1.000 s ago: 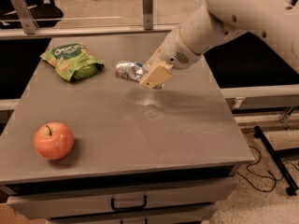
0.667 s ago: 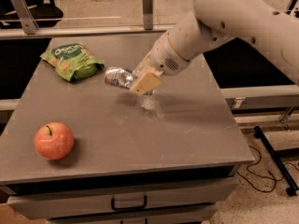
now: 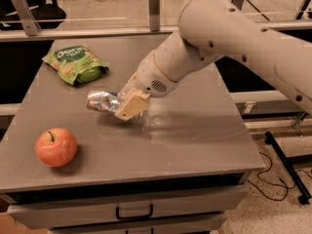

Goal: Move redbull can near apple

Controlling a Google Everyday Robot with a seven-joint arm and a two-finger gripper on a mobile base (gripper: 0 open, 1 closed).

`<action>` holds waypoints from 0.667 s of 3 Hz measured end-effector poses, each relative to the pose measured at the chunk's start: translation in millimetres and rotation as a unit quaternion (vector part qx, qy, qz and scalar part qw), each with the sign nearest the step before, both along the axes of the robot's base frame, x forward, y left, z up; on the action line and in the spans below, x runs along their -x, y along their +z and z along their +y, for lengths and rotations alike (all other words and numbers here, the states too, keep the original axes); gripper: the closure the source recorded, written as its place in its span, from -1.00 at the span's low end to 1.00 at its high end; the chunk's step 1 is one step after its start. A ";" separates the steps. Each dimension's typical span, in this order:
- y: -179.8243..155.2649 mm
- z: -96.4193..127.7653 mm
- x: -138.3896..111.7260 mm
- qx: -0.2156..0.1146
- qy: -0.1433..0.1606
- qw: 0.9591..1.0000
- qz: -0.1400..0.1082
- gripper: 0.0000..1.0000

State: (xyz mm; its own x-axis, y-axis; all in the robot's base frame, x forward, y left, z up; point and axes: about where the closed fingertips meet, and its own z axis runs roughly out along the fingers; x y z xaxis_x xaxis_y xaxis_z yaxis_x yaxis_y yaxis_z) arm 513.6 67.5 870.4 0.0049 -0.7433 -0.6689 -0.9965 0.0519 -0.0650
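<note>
Since a second ago your gripper (image 3: 123, 104) has carried the redbull can (image 3: 101, 101) leftward and toward the front edge of the table (image 3: 195, 145). Its fingers (image 3: 131, 106) are clamped on the can's right end, so the can juts out to the left of the grip, lying on its side with its long axis roughly left to right. Whether it clears the tabletop or skims it, you cannot tell. The apple (image 3: 56, 146) sits down and left of the can, by the front-left corner, with a bare gap between them. The green snack bag (image 3: 75, 64) lies behind the can. Your remaining travel looks like a short diagonal, free end of the can leading.
</note>
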 end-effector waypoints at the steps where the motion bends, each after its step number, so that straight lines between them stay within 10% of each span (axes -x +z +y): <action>1: -7.3 13.7 16.5 0.001 0.014 1.000 0.015 0.65; 2: -12.9 20.8 27.1 0.002 0.023 0.999 0.026 0.16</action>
State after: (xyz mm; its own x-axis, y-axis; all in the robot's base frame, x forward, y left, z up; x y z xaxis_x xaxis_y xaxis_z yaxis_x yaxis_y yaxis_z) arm 486.5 88.3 857.5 0.0044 -0.7453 -0.6667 -0.9999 0.0060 -0.0133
